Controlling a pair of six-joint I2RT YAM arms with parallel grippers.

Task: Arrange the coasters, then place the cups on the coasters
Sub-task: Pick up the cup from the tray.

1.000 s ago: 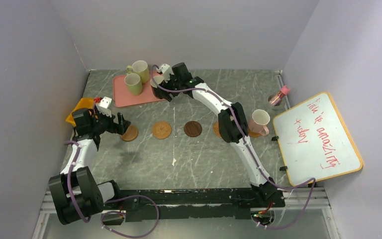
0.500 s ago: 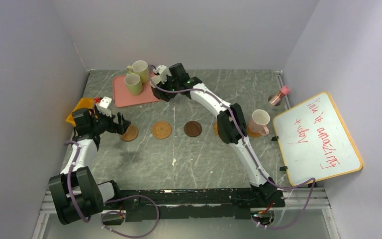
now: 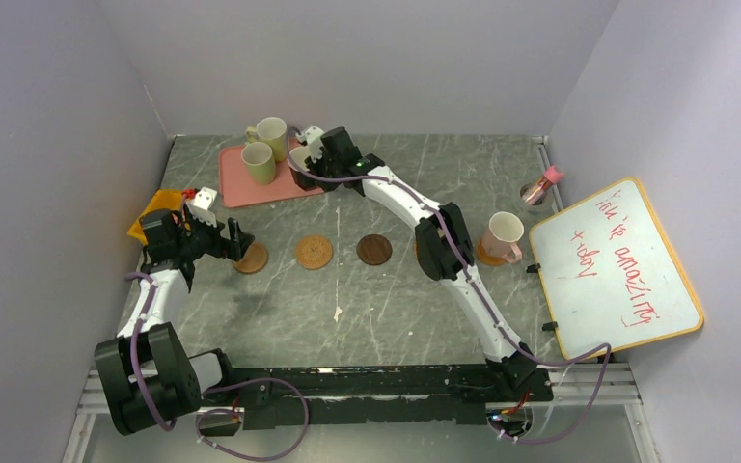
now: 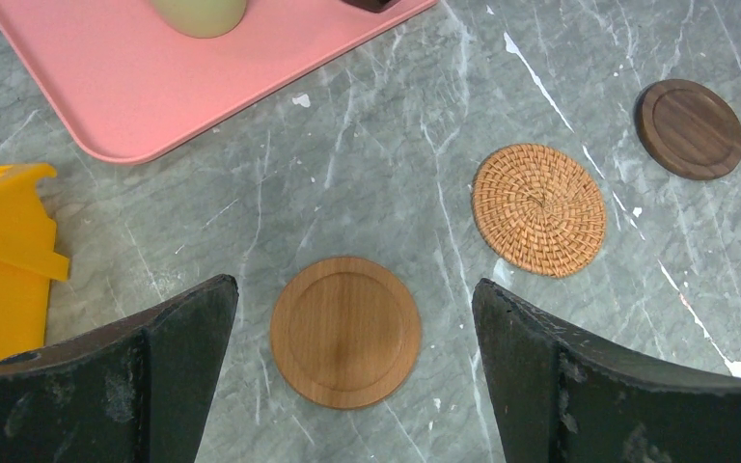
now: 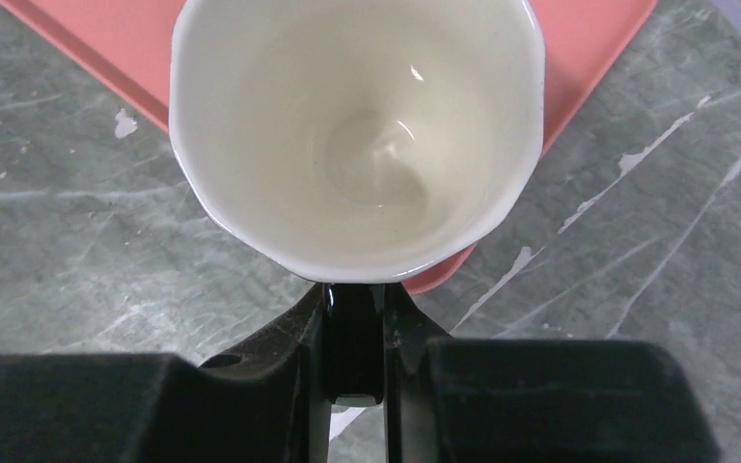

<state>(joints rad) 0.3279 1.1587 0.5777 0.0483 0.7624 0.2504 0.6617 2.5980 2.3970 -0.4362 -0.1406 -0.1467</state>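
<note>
— One grey marble desk (image 3: pixel 396 309), and the biggest thing on it that matters is the pink tray (image 3: pixel 251 188) at the far left. The yellow-green cups (image 3: pixel 259 162) stand on it, a pair. The black cup (image 5: pixel 357 135) sits at the tray's right corner.

— And the right jaws?

— Clamped together on that black cup's handle (image 5: pixel 354 338), its pale inside facing up at the wrist camera. I can't tell whether the base has left the tray. The left jaws hang wide apart over the smooth wooden coaster (image 4: pixel 345 331), touching nothing.

— So a lift comes next?

— I'd guess so. A handle grip lets a cup swing, so I'd raise it straight and slowly, clear of the tray's lip, before carrying it across.

— Where to?

— Three coasters lie bare in the row: the wooden one, the woven coaster (image 3: pixel 314 252) and the dark brown coaster (image 3: pixel 374 249). Another is mostly hidden by the right arm, and the last carries a pink cup (image 3: pixel 504 231). The dark one looks handiest to me. Set the base down flat and centred, and only then let go.
</note>
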